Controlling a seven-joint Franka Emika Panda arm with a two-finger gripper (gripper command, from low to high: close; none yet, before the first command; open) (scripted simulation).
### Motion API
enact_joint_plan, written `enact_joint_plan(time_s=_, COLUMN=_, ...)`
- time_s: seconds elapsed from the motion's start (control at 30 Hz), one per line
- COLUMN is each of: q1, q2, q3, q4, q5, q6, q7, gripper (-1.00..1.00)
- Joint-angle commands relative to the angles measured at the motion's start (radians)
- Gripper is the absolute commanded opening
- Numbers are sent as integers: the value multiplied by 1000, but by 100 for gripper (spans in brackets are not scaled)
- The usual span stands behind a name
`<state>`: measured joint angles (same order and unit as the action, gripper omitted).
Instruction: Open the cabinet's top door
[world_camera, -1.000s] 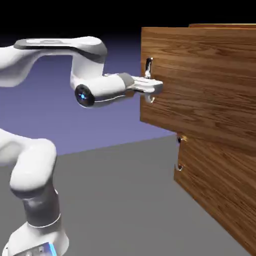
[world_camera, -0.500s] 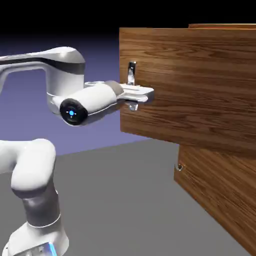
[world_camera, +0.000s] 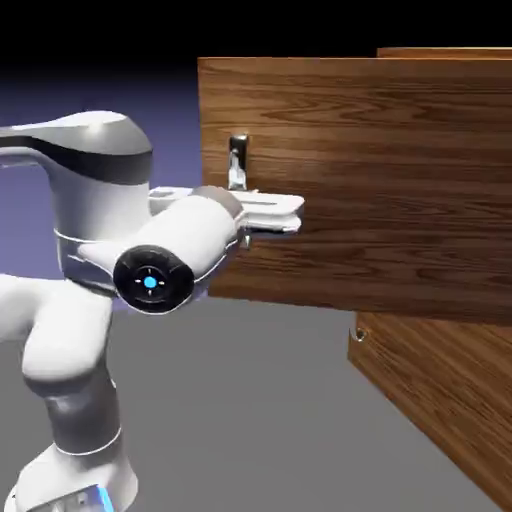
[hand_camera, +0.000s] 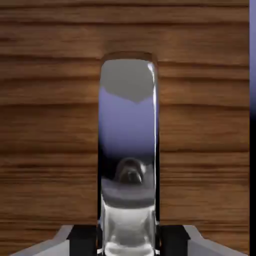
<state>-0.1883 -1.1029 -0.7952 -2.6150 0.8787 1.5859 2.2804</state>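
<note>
Looking at the outside view, we see the white robot arm (world_camera: 80, 250) filling the left side of the frame, its gripper (world_camera: 262, 212) reaching right to the top door (world_camera: 370, 180) of the wooden cabinet (world_camera: 440, 400). The door takes up the upper right of the frame and stands swung out from the cabinet body, its free edge toward the arm. A silver loop handle (world_camera: 237, 160) sits upright near that edge, left of centre, and the gripper is clamped on its lower part. Below the door, at the lower right, the lower panel (world_camera: 440, 410) lies flush with its own small handle (world_camera: 358, 334).

From the hand camera, we see the shiny handle (hand_camera: 128, 150) running up the middle against brown wood grain, with grey fingertips (hand_camera: 60, 240) pressed at either side along the bottom edge.
</note>
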Motion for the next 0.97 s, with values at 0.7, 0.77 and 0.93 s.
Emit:
enact_joint_plan(time_s=0.7, q1=730, q2=93, q3=-620, q4=792, q5=-302, q6=-603, q7=70, gripper=-100)
enact_joint_plan(time_s=0.77, q1=796, q2=76, q3=-652, q4=865, q5=-314, q6=-645, q7=90, gripper=-100)
enact_joint_plan(time_s=0.93, q1=952, q2=28, q3=-714, q4=1046, q5=-332, q6=-747, q7=150, gripper=-100)
